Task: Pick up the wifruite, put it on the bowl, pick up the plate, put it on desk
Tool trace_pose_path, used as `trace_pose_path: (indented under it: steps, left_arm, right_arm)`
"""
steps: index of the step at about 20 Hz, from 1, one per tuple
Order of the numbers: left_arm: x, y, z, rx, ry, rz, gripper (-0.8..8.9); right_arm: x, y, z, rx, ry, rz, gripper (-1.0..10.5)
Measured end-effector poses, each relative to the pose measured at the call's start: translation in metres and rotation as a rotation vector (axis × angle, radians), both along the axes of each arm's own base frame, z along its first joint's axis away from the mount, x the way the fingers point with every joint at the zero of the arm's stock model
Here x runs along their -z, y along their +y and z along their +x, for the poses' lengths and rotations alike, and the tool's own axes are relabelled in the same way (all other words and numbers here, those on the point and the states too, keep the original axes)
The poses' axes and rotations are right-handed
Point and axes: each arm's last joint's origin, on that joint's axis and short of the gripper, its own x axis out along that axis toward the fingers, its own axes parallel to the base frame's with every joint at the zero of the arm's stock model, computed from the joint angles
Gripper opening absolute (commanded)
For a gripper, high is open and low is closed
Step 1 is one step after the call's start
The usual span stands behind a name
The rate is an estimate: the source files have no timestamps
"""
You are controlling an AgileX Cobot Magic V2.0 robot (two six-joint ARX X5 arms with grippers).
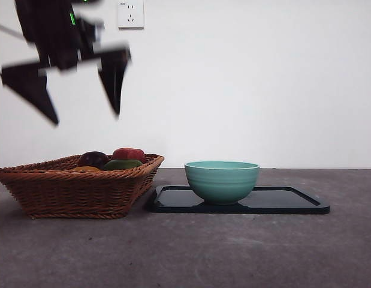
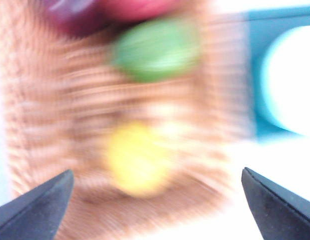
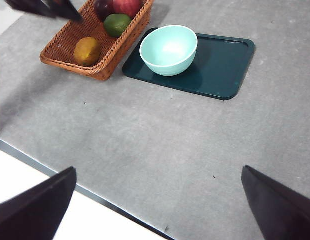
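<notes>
The wifruite, a small brownish-orange oval, lies in the wicker basket; it shows blurred in the left wrist view and as a sliver in the front view. The mint-green bowl stands empty on a dark teal plate, also in the right wrist view. My left gripper hangs open and empty high above the basket, with the wifruite well below its jaws. My right gripper is open and empty, high over the desk, far from everything.
The brown wicker basket stands left of the plate and touches its corner. It also holds a green fruit, a dark purple fruit and a red fruit. The desk's near edge runs below my right gripper.
</notes>
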Motion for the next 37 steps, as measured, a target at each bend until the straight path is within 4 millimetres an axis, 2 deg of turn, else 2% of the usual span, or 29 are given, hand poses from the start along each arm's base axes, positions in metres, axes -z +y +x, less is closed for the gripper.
trace_pose_path:
  steps: [2, 5, 8, 11, 14, 21, 25, 32, 34, 37]
  left_arm:
    - [-0.027, 0.008, -0.025, 0.092, -0.018, -0.085, 5.72]
    - [-0.057, 0.026, -0.069, 0.161, -0.033, -0.096, 6.58]
    - [-0.078, 0.044, -0.111, 0.212, -0.065, -0.09, 6.57]
    - [-0.096, 0.06, -0.153, 0.364, -0.139, -0.152, 6.56]
    - [-0.107, 0.073, -0.187, 0.435, -0.22, -0.199, 6.55]
    - [-0.116, 0.1, -0.252, 0.491, -0.358, -0.244, 6.56]
    - [-0.116, 0.111, -0.277, 0.533, -0.43, -0.27, 6.56]
    - [-0.116, 0.117, -0.289, 0.575, -0.461, -0.288, 6.56]
    - [-0.116, 0.117, -0.289, 0.583, -0.46, -0.291, 6.56]
    - [-0.116, 0.117, -0.289, 0.584, -0.461, -0.291, 6.56]
  right_arm:
    - [0.0, 0.0, 0.0, 0.0, 0.0, 0.0, 5.6]
    - [0.0, 0.0, 0.0, 0.0, 0.0, 0.0, 5.6]
    - [0.0, 0.0, 0.0, 0.0, 0.0, 0.0, 5.6]
    - [0.0, 0.0, 0.0, 0.0, 0.0, 0.0, 5.6]
    - [0.0, 0.0, 0.0, 0.0, 0.0, 0.0, 5.6]
    - [0.0, 0.0, 0.0, 0.003, 0.002, 0.005, 5.6]
    - [0.0, 0.0, 0.0, 0.009, 0.007, 0.012, 5.6]
    - [-0.002, 0.001, 0.002, 0.051, 0.032, 0.074, 5.6]
    - [-0.003, 0.006, 0.011, 0.047, 0.072, 0.08, 5.6]
    - [-0.006, 0.023, 0.04, 0.019, 0.153, 0.068, 5.6]
